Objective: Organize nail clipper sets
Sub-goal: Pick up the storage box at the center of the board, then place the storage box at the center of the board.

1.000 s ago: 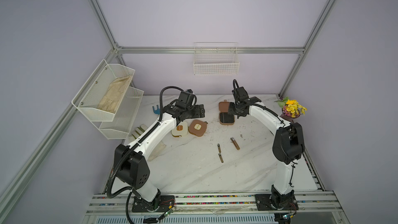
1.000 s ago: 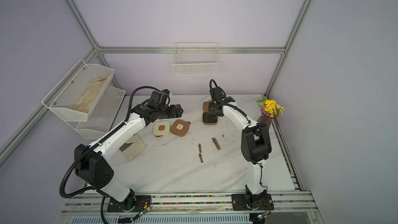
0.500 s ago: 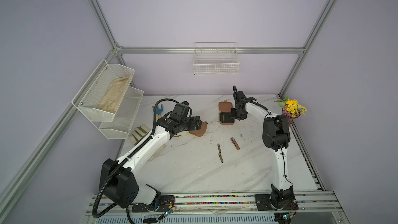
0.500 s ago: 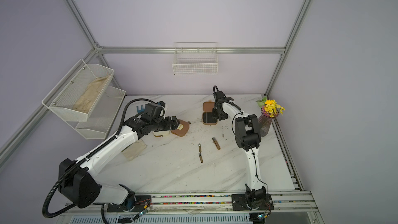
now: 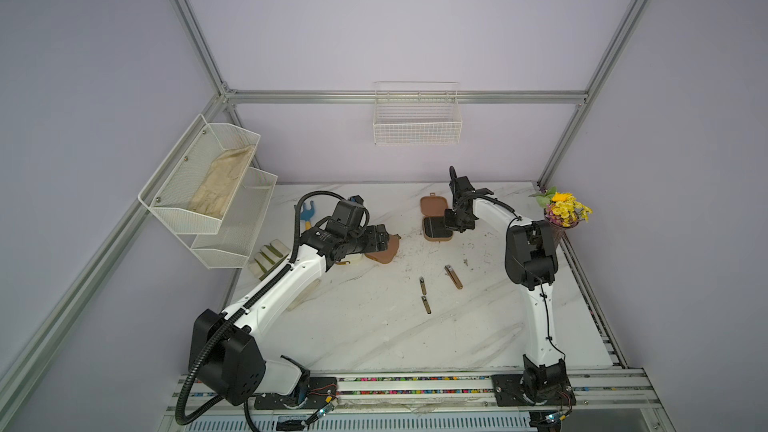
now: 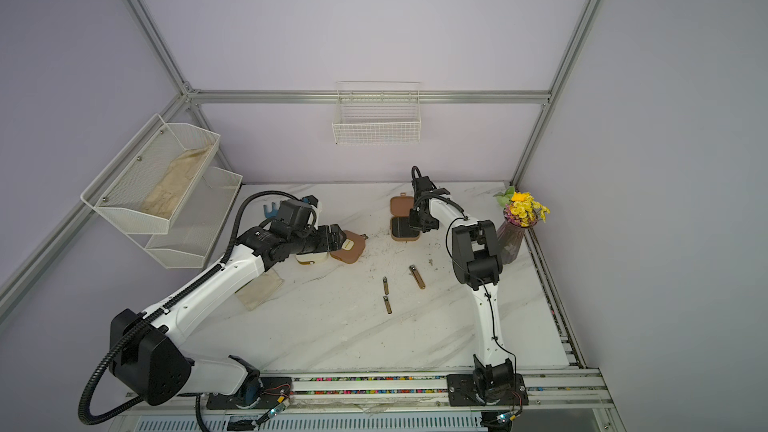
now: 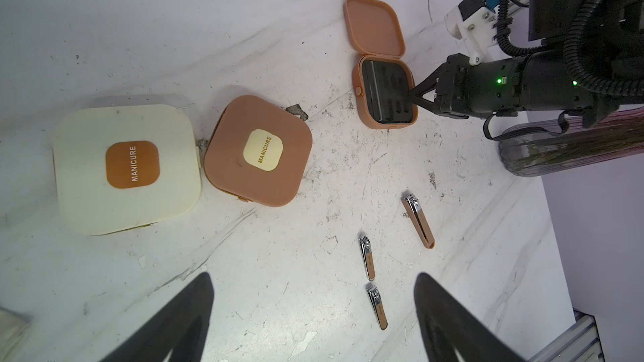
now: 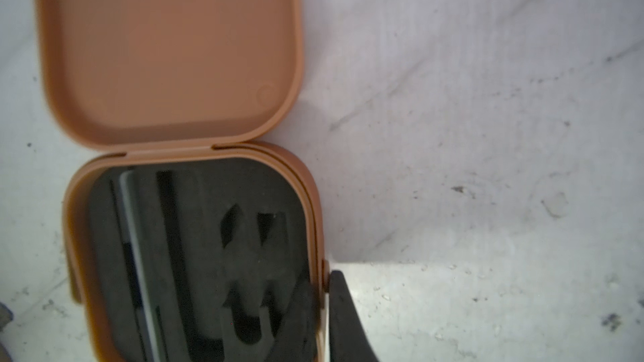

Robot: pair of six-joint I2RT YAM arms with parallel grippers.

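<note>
Right tool (image 8: 322, 282) | clamps side wall | open brown case (image 8: 167, 57)

The left arm has drawn back a little and is still raised well over the bench (image 5: 374, 326). The left gripper (image 6: 337, 238) now hangs at the edge of the closed brown case (image 6: 352, 250), and the wrist hides much of the cream case (image 6: 309, 260) in both top views. The right arm's elbow has moved forward, and the right gripper (image 8: 322, 283) has brought its parted fingers (image 8: 343, 308) together on the side wall of the open brown case (image 7: 362, 106), one inside over the black lining, one outside.
</note>
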